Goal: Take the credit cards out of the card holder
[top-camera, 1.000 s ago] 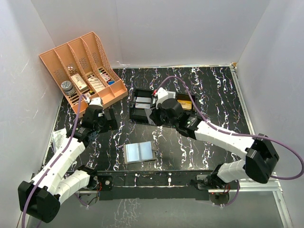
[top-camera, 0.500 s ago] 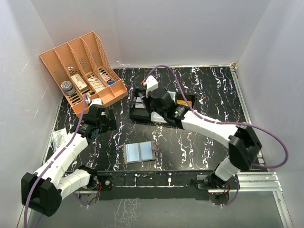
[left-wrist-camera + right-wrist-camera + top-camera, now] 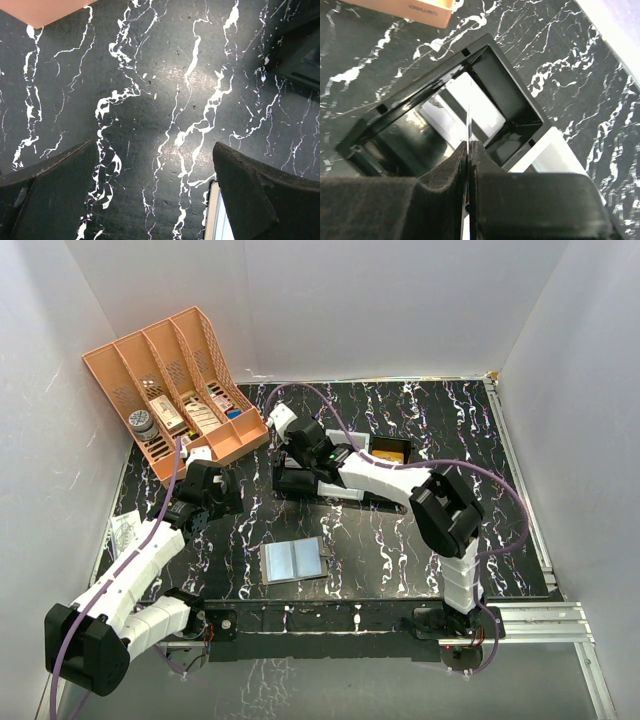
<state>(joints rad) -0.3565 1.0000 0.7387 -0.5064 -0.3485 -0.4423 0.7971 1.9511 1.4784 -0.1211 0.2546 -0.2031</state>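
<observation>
Right hand [image 3: 469, 146] swung left over tray [image 3: 516, 95] | pinching card [image 3: 469, 120] edge-on

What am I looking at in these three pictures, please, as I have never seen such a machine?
Two robot arms are bolted at the near edge of a table, each ending in a two-finger gripper. One picture looks down from above; the other two come from cameras on the wrists. On the table are an open card holder, a black tray and an orange organiser. The left gripper is open and holds nothing. The right gripper is shut on a thin card, seen edge-on, above the tray.
</observation>
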